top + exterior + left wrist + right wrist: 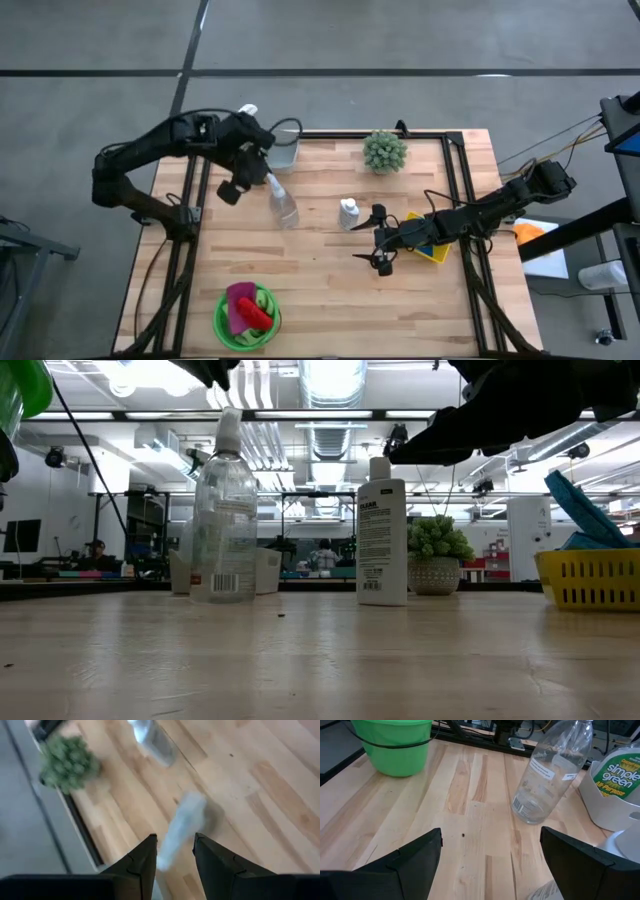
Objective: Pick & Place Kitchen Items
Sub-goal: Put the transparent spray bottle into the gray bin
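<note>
- The left gripper (262, 168) hangs over the far-left part of the wooden table (330, 290), right above the top of an upright clear spray bottle (283, 205); its fingers (145, 862) stand a narrow gap apart, and whether they touch the bottle cannot be told.
- From table height, the clear spray bottle (225, 520) stands upright, its barcode label facing the camera.
- A small white bottle (348, 212) stands near the table's centre, just beside the right gripper (380, 238).
- The right gripper hovers over the middle of the table with its jaws spread wide, holding nothing.
- A yellow basket (432, 248) lies under the right arm near the table's right side; a blue cloth (585, 510) sticks up out of it.
- A green bowl (228, 325) at the near-left edge holds a pink cloth (238, 300) and a small red item (256, 315).
- A grey bin (284, 153) sits at the far edge by the left arm, holding a second bottle with a green label (619, 774).
- A spiky green potted plant (384, 151) stands at the far edge.
</note>
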Controlling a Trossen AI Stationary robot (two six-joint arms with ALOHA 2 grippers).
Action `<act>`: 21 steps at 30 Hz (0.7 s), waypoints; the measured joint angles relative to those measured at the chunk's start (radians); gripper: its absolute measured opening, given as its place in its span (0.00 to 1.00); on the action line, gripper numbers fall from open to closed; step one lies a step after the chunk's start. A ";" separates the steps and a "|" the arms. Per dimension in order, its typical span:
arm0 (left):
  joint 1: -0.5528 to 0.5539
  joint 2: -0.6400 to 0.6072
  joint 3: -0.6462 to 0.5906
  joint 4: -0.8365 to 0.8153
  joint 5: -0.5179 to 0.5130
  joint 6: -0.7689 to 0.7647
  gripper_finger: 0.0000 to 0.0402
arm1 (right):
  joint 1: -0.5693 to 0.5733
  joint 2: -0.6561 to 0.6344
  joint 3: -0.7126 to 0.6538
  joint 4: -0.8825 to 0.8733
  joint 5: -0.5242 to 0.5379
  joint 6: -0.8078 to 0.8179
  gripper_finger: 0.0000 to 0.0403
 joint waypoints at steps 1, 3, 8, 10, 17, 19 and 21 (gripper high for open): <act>-0.019 0.000 -0.004 0.025 -0.019 -0.001 0.33 | 0.000 0.000 0.000 -0.002 -0.004 0.001 0.83; -0.047 -0.003 -0.009 0.063 -0.061 -0.020 0.33 | 0.000 0.000 0.000 -0.003 -0.016 0.005 0.83; -0.061 -0.003 -0.010 0.096 -0.094 -0.047 0.33 | 0.000 0.000 0.000 -0.005 -0.020 0.008 0.83; -0.062 -0.003 -0.010 0.104 -0.094 -0.046 0.33 | 0.000 0.000 0.000 -0.006 -0.020 0.008 0.83; -0.062 -0.003 -0.010 0.131 -0.096 -0.012 0.33 | 0.000 0.000 0.000 -0.007 -0.022 0.008 0.83; -0.062 -0.001 -0.010 0.131 -0.090 -0.029 0.33 | 0.000 0.000 0.000 -0.008 -0.021 0.008 0.83; -0.062 0.004 -0.010 0.127 -0.083 -0.031 0.34 | 0.000 0.000 0.000 -0.010 -0.021 0.010 0.83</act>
